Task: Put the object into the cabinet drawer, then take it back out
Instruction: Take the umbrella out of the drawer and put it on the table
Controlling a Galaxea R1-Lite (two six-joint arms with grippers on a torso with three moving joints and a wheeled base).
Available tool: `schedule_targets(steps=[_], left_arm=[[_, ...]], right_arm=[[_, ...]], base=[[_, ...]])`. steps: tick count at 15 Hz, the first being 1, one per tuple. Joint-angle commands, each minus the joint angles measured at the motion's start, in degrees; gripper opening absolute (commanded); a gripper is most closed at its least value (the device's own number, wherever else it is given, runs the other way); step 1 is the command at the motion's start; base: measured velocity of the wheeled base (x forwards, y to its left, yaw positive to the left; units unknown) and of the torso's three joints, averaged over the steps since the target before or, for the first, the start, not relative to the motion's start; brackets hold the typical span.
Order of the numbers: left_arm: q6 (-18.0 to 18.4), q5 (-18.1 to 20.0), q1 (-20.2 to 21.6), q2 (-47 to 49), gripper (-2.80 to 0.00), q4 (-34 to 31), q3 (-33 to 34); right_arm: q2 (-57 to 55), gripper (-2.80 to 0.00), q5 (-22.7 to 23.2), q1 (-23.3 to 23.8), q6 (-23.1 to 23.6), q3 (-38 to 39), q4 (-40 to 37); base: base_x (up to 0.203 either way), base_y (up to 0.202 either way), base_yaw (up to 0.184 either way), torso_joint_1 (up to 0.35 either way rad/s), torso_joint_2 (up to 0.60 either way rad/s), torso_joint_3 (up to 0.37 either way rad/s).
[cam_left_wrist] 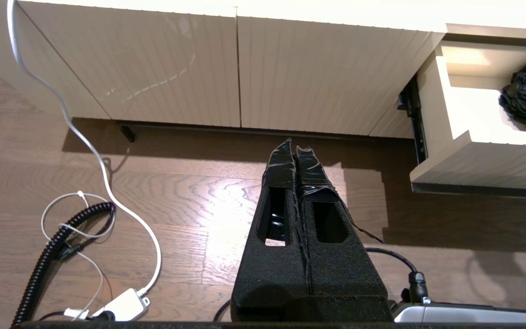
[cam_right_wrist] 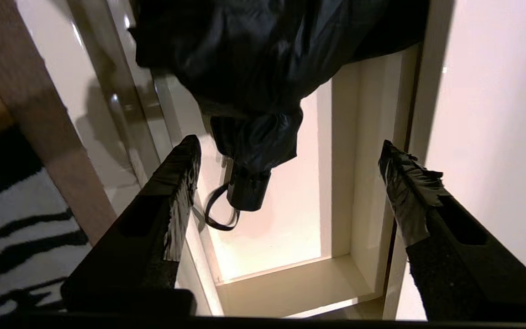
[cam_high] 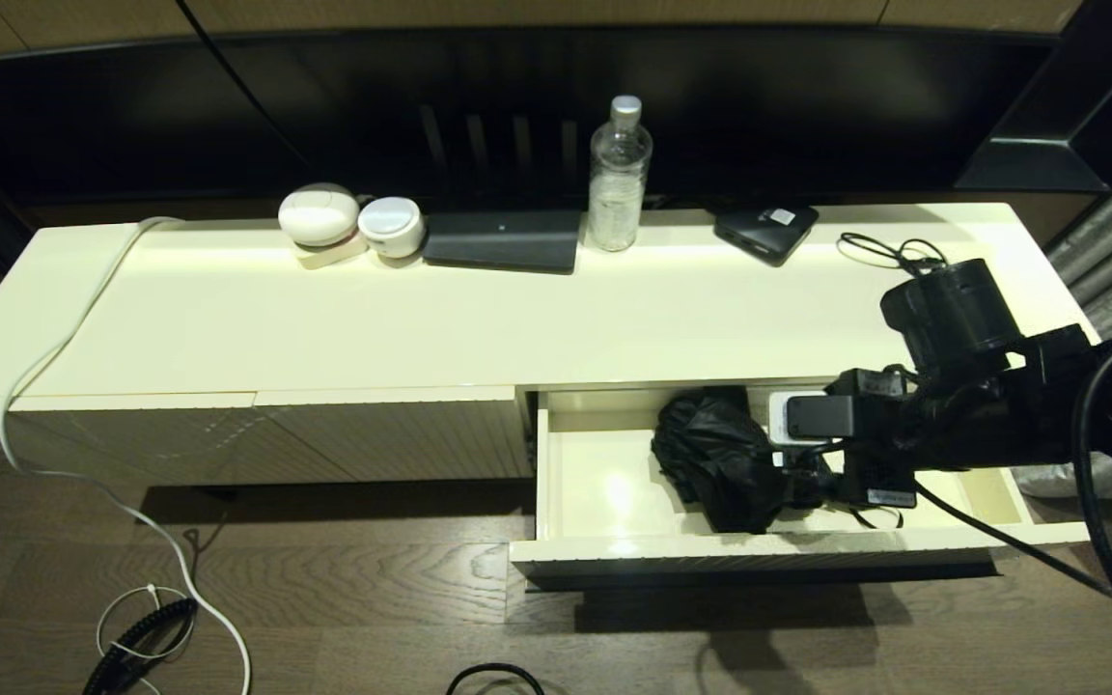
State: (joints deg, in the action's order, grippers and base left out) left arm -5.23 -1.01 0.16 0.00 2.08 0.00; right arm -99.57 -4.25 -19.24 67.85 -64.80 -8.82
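Note:
The cabinet drawer (cam_high: 604, 555) stands pulled out at the right end of the cream cabinet. The black folding umbrella (cam_high: 720, 463) lies inside it, fabric bunched, on the smooth cream floor. My right arm (cam_high: 952, 415) reaches over the drawer from the right. In the right wrist view my right gripper (cam_right_wrist: 288, 146) is open wide, and the umbrella's short handle (cam_right_wrist: 248, 189) and wrist strap (cam_right_wrist: 219, 214) lie between the spread fingers, nearer one finger (cam_right_wrist: 176, 183), touching neither. My left gripper (cam_left_wrist: 294, 146) is shut and empty, high above the floor in front of the closed panels.
On the cabinet top stand a water bottle (cam_high: 619, 174), a flat black box with a white label (cam_high: 766, 230), a thin cable loop (cam_high: 889, 253), two white round devices (cam_high: 319, 214) and a dark flat unit (cam_high: 503, 241). A white cable (cam_high: 83, 463) and coiled cord (cam_high: 136, 642) lie on the floor.

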Motion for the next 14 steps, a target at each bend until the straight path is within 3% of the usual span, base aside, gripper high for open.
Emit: schedule_targets(steps=[1, 14], left_arm=[[-0.04, -0.04, 0.02, -0.09, -2.8, 0.02, 0.0], [-0.04, -0.04, 0.02, -0.09, -2.8, 0.02, 0.0]], right_arm=[[-2.59, 0.0, 1.46, 2.43, 2.4, -0.35, 0.13], [-13.25, 0.0, 1.08, 3.06, 4.74, -5.74, 5.27]], base=[[0.0, 0.0, 0.0, 0.0, 0.0, 0.0], [0.0, 0.0, 0.0, 0.0, 0.0, 0.0]])
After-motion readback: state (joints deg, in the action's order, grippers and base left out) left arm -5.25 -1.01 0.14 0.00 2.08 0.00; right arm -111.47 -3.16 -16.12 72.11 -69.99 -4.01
